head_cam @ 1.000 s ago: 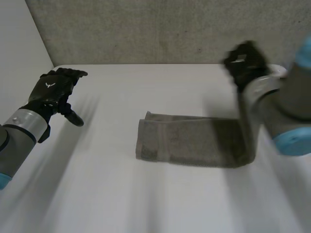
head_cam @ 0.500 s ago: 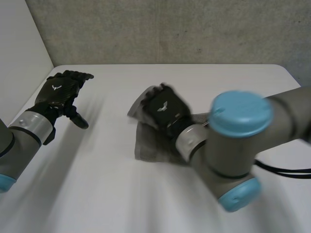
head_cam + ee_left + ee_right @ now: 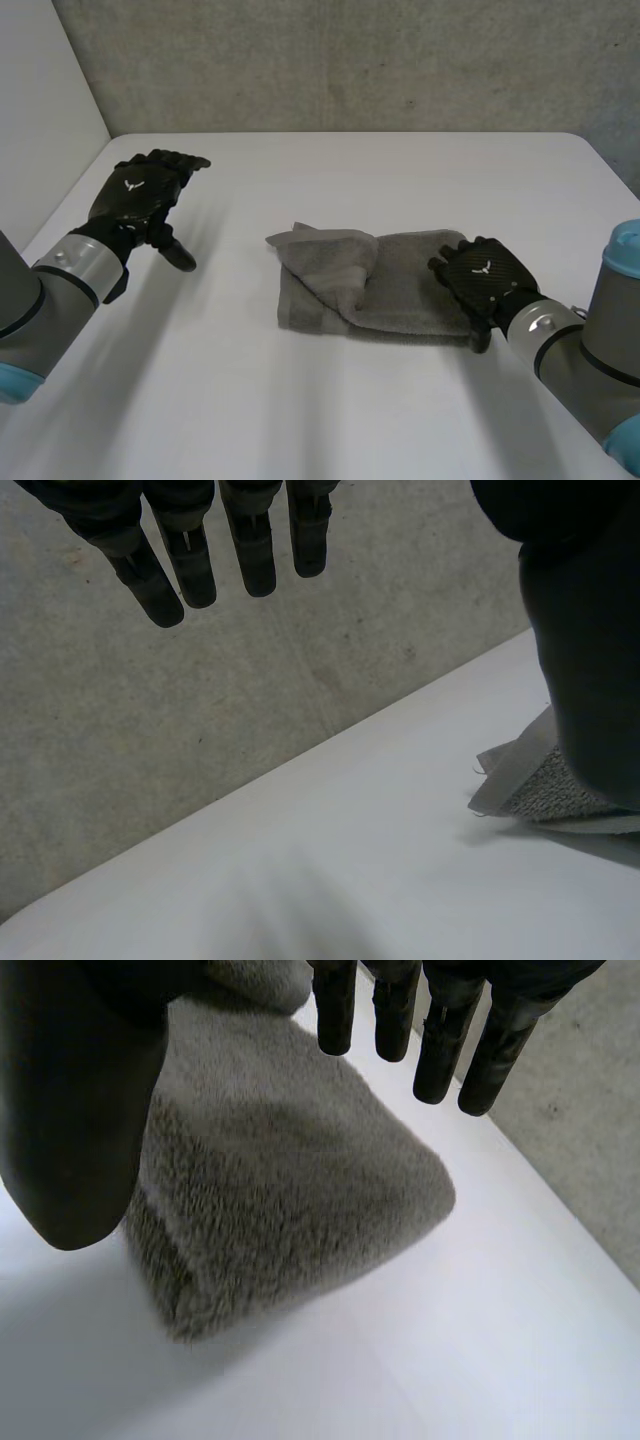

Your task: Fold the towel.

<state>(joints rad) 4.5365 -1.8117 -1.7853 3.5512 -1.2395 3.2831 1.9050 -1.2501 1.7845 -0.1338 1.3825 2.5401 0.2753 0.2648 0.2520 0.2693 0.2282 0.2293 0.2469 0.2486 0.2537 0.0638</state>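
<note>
A grey terry-cloth towel [image 3: 410, 290] lay near the middle of the white desk [image 3: 300, 410], folded into a long band running across the robot's front. The band's left end was turned back over itself, making a skewed flap with one corner sticking out past the far edge. The right end was a rounded, thick fold, seen close up in the right wrist view.

The black right hand [image 3: 482, 283] sat over that right end of the towel, back upward. Its fingers [image 3: 436, 1052] were straight and slightly spread, reaching past the fold toward the desk beyond, and the thumb [image 3: 80, 1110] stood well apart from them on the other side of the cloth. No cloth was pinched between thumb and fingers. Whether the palm actually rested on the pile could not be told.

The black left hand [image 3: 138, 193] hung above the desk's left part, well apart from the towel and holding nothing. Its fingers [image 3: 250, 552] were straight, side by side with small gaps, pointing toward the grey concrete wall [image 3: 350, 60] behind the desk, while its thumb [image 3: 590, 660] angled downward away from them. Beside that thumb, the left wrist view showed the towel's flipped corner lying on the desk.
</note>
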